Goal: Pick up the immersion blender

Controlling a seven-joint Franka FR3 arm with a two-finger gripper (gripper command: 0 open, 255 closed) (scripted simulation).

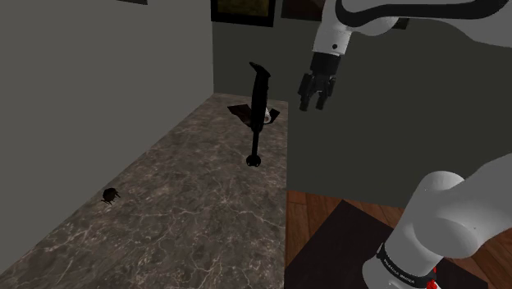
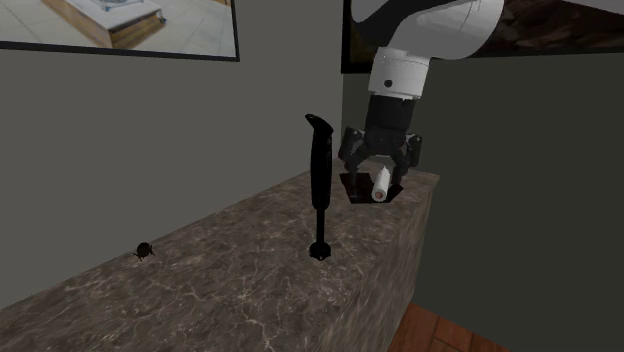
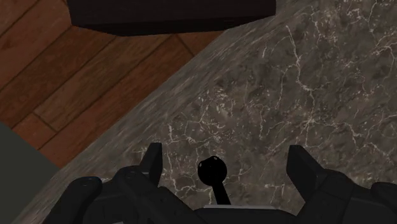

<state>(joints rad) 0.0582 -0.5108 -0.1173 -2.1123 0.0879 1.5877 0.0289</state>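
Immersion blender (image 1: pixel 258 115), all black, stands upright on the counter (image 1: pixel 189 205), blade bell down and handle up, toward the counter's far end and near the edge that faces the arm. Likely posed vertical so the slim handle offers a side grasp; balanced on that small foot it looks easy to tip.

Gripper (image 1: pixel 313 107) hangs beside the counter, just off the edge that faces the arm, lower than the blender top, apart from it. Fingers spread wide, nothing between them, no contact. Wrist view: blender's foot sits in line with the gap between the fingers, below, over marbled counter (image 3: pixel 305 76). Judgement: approach stage, grasp not yet begun; the hand needs to move in around the handle.

At the counter's far end, a dark flat piece (image 1: pixel 240 110) with a small white cylinder (image 2: pixel 380 185) on it. At the counter's near end, a small dark object (image 1: pixel 110 194), shape unclear. Beside the counter, wood floor (image 3: pixel 95 83).

Writing: white lettering on the band (image 1: pixel 402 269) of the arm's base, too small to read. No brand on the blender.
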